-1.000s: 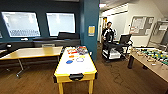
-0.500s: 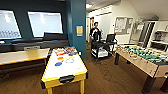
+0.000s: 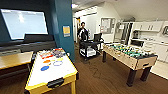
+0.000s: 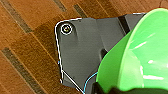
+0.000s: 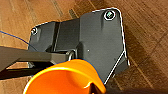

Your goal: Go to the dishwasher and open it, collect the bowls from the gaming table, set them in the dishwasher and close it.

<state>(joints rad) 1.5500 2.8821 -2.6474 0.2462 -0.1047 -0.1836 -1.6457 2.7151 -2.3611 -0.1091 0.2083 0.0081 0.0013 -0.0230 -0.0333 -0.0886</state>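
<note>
Green bowl [image 4: 140,57] at the left wrist, orange bowl [image 5: 65,77] at the right; claw grip indiscernible.

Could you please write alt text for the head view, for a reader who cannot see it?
A white-topped, yellow-sided gaming table holds coloured discs, rings and board-game boxes at lower left. A table-football table stands right, and a person waits behind a black cart.

Office break room: a table-football table [image 3: 128,53] on wood-plank floor [image 3: 105,77], white kitchen cabinets [image 3: 147,25], a wall screen [image 3: 24,23], a teal wall [image 3: 63,15] and a notice board [image 3: 107,25].
</note>
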